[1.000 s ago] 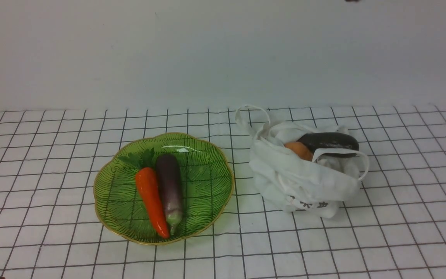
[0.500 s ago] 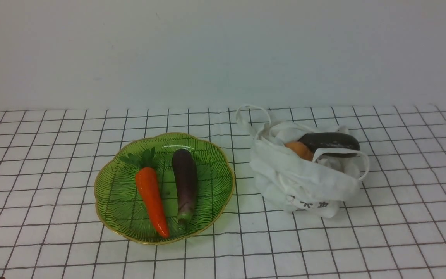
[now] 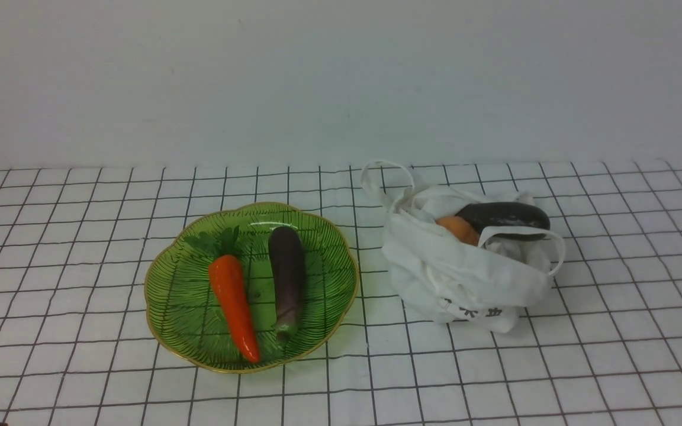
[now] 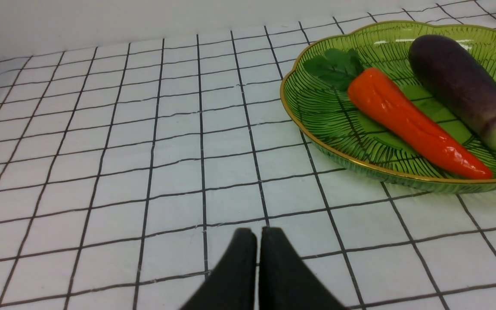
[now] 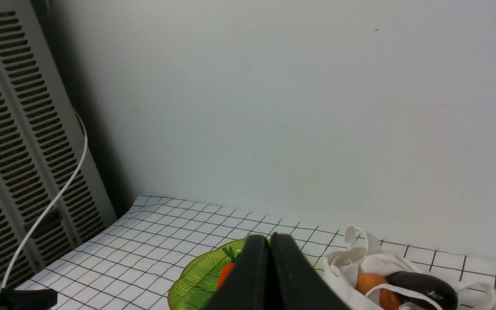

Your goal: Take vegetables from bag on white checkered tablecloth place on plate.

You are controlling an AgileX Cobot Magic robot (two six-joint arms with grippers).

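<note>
The green leaf plate (image 3: pixel 324 278) sits on the checkered tablecloth (image 3: pixel 68 236), a little left of the middle of the front view. Two toy vegetables lie on it side by side, not touching: an orange carrot (image 3: pixel 232 302) with green leaves, and a purple eggplant (image 3: pixel 287 272) on its right. Both point their thin ends toward the bottom of the picture.

The white cloth bag (image 3: pixel 459 278) sits just to the right of the plate, right of the middle. I think it is that close so each carry is short. The bag is soft and has slumped, and its mouth gapes upward, so you can look in from above. A blackish long vegetable (image 3: pixel 504 217) lies at the top of the opening. An orange round one (image 3: pixel 456 228) is tucked on its left side, touching it. Most of the orange one is hidden by cloth, so I cannot tell what kind it is. One thin loop handle lies across the blackish one and might get in the way of a grab.

So two vegetables are done and two wait in the bag.

Neither arm shows in the front view. The left gripper (image 4: pixel 258 232) is low over bare cloth near the plate, its fingers pressed together on nothing. The right gripper (image 5: pixel 268 237) is high above the table, its fingers pressed together too, and empty.
</note>
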